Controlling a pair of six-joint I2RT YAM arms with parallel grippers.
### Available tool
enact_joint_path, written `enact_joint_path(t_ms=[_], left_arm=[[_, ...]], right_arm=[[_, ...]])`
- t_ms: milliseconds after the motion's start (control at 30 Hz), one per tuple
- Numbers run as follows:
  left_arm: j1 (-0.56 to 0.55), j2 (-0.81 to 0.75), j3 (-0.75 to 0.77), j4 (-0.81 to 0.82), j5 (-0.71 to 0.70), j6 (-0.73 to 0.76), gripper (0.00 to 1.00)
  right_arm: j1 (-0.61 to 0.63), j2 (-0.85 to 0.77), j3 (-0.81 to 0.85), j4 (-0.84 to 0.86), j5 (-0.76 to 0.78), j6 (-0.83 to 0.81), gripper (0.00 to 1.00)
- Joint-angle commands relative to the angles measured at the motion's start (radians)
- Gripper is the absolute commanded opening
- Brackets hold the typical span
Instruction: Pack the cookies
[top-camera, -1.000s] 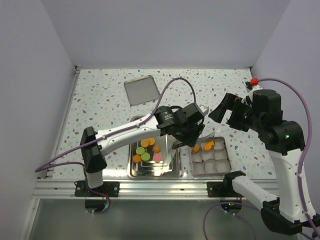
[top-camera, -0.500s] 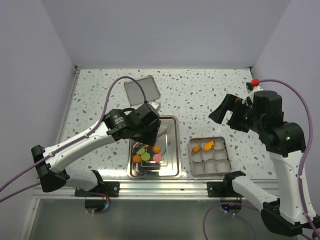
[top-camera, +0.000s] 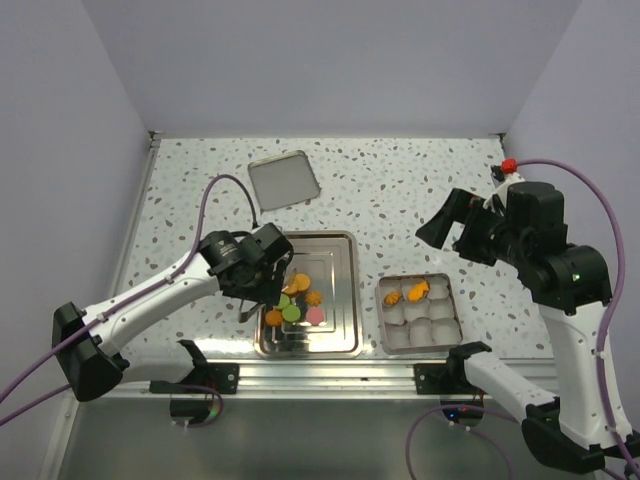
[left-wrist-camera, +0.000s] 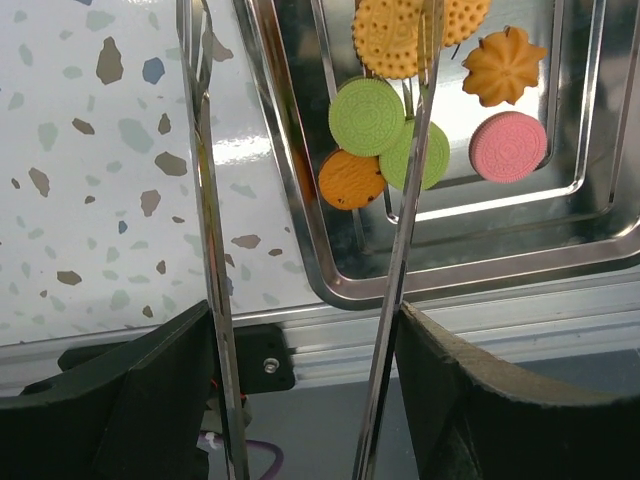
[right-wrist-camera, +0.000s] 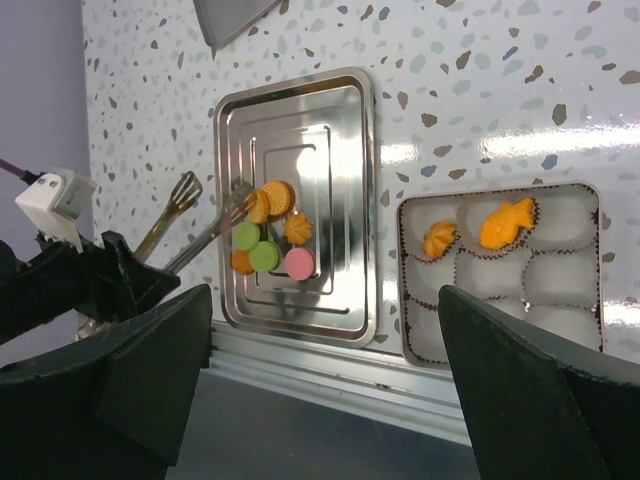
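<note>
Several cookies (top-camera: 296, 301), orange, green and one pink, lie at the near left of a steel tray (top-camera: 335, 262). The left wrist view shows a green cookie (left-wrist-camera: 367, 116), a small orange one (left-wrist-camera: 351, 179) and the pink one (left-wrist-camera: 508, 146). My left gripper (top-camera: 260, 272) (left-wrist-camera: 305, 335) is partly open around a pair of metal tongs (left-wrist-camera: 408, 230). The tong arms stand apart, one over the cookies, one over the table beside the tray. Two orange cookies (top-camera: 406, 293) sit in the far row of the square tin (top-camera: 440, 335). My right gripper (top-camera: 450, 225) (right-wrist-camera: 325, 300) hangs open, high above the tin.
The tin's lid (top-camera: 284, 180) lies at the far left of the speckled table. The aluminium rail (left-wrist-camera: 450, 330) of the near table edge runs just below the tray. White paper liners (right-wrist-camera: 560, 275) fill the tin's other cups.
My left arm has swung left from beside the tin to the tray's left edge, carrying the tongs over the cookies. The right arm has not moved.
</note>
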Motion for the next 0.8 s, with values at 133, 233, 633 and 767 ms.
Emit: enact_joint_path(t_ms=[133,233,633,767], left_arm=[[0.006,-0.030,-0.025,0.090,0.068,0.016,0.70],[0.006,-0.034,0.004,0.100,0.083,0.024,0.68],[0.006,-0.011,0.062,0.060,0.103,0.033,0.66],[0.006,-0.010,0.033,0.077,0.106,0.029,0.66]], right_arm=[[0.003,0.013,0.002,0.012,-0.022,0.009,0.99],[0.001,0.012,-0.001,0.017,-0.019,0.007,0.99],[0.001,0.007,-0.041,0.040,-0.019,0.018,0.99],[0.001,0.007,-0.047,0.044,-0.019,0.021,0.99]])
